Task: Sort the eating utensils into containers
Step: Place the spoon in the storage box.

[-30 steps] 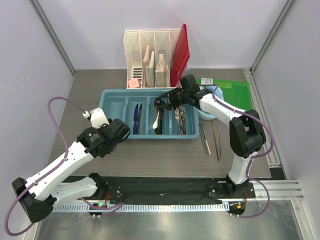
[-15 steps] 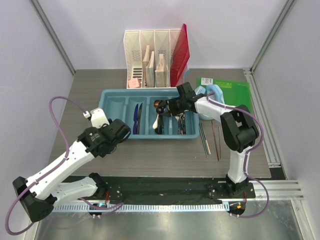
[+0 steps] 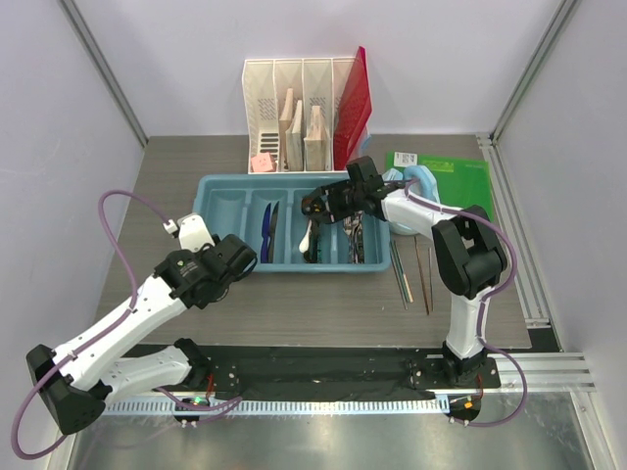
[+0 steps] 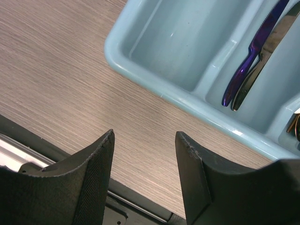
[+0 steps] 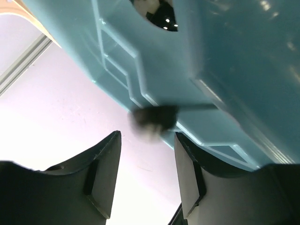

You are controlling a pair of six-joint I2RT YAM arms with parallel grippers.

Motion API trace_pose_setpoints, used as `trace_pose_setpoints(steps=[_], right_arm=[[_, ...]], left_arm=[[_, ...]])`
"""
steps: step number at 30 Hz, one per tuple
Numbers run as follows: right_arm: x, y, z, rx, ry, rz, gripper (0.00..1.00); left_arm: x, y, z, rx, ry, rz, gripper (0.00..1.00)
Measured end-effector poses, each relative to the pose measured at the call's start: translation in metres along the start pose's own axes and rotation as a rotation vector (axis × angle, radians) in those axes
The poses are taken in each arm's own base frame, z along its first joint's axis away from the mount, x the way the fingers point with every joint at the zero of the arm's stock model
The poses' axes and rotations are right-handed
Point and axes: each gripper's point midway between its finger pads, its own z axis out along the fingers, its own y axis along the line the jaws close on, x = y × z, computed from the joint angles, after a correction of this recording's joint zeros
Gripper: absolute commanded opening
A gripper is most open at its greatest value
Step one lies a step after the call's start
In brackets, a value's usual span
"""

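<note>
Sorting looks well along: knives (image 3: pixel 269 230), spoons (image 3: pixel 312 240) and forks (image 3: pixel 355 235) lie in separate slots of the blue tray (image 3: pixel 203 208), while chopsticks (image 3: pixel 411 269) wait on the table (image 3: pixel 323 304) just right of it. The right gripper (image 3: pixel 312 204) hovers above the spoon slot, jaws apart, a blurred dark spoon (image 5: pixel 152 119) just beyond its tips. The left gripper (image 4: pixel 145 136), jaws apart and empty, hangs by the tray's near left corner, open table in front and a file organizer (image 3: pixel 294 88) close behind the tray.

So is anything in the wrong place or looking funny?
Yes. The chopsticks lie loose on the table, right of the blue tray, not in any compartment. The right wrist view also shows a dark smudge against the tray, too blurred to name.
</note>
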Motion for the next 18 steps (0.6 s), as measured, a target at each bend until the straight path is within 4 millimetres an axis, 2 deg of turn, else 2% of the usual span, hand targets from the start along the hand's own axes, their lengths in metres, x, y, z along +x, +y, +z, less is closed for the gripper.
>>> trace_pose_setpoints(steps=[3,13,15,17,18], right_arm=[[0.001,0.003,0.000,-0.016,0.005,-0.004,0.58],[0.004,0.009,-0.003,-0.036,0.016,-0.018,0.58],[0.004,0.015,-0.012,-0.056,0.011,-0.035,0.58],[0.007,0.023,-0.031,-0.088,0.004,-0.075,0.58],[0.008,0.030,-0.048,-0.112,-0.004,-0.104,0.58]], left_arm=[[0.000,0.000,0.000,-0.001,0.001,0.001,0.55],[0.000,0.001,-0.002,0.011,0.007,-0.017,0.54],[0.000,0.003,-0.004,0.017,0.005,-0.025,0.54],[-0.001,0.004,-0.005,0.023,0.002,-0.037,0.55],[-0.002,0.004,-0.005,0.026,0.001,-0.041,0.55]])
